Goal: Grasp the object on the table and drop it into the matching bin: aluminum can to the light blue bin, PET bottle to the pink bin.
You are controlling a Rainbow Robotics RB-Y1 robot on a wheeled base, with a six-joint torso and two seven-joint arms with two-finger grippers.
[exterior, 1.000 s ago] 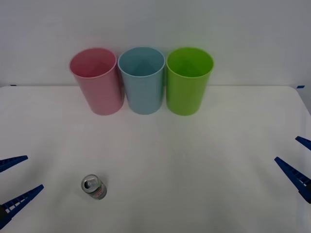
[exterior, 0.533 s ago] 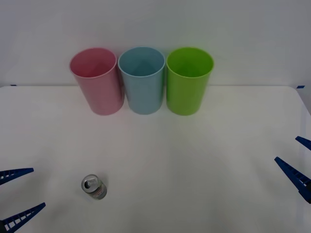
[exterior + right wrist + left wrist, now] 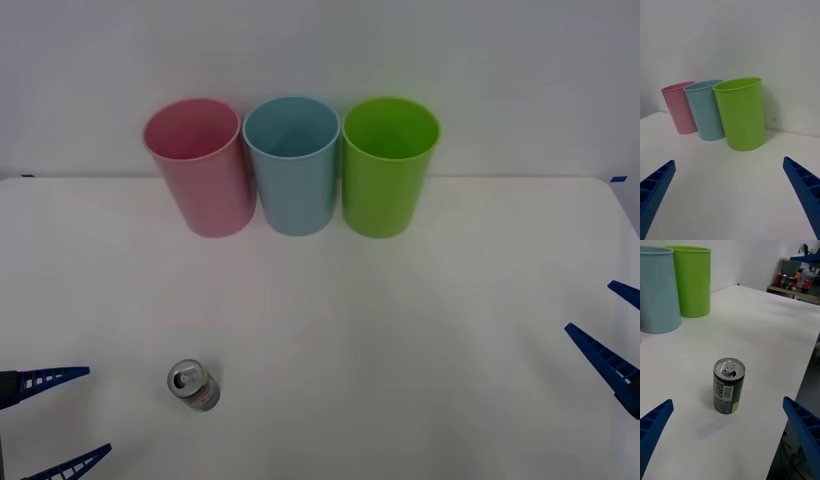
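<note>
Alu can (image 3: 193, 386) upright by open L gripper (image 3: 55, 420)

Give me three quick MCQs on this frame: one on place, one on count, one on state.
1. Where is the can?
A. in the blue bin
B. on the table, near the left pincer
C. beside the right pincer

2. How many bins stand at the back?
A. two
B. three
C. four

3. How is the left pincer?
A. open, apart from the can
B. shut on the can
C. shut, empty

Key: 1 B, the can stands upright on the table, just right of the left pincer. 2 B, pink, blue and green. 3 A, its fingers are spread with the can between and beyond them in the left wrist view.
</note>
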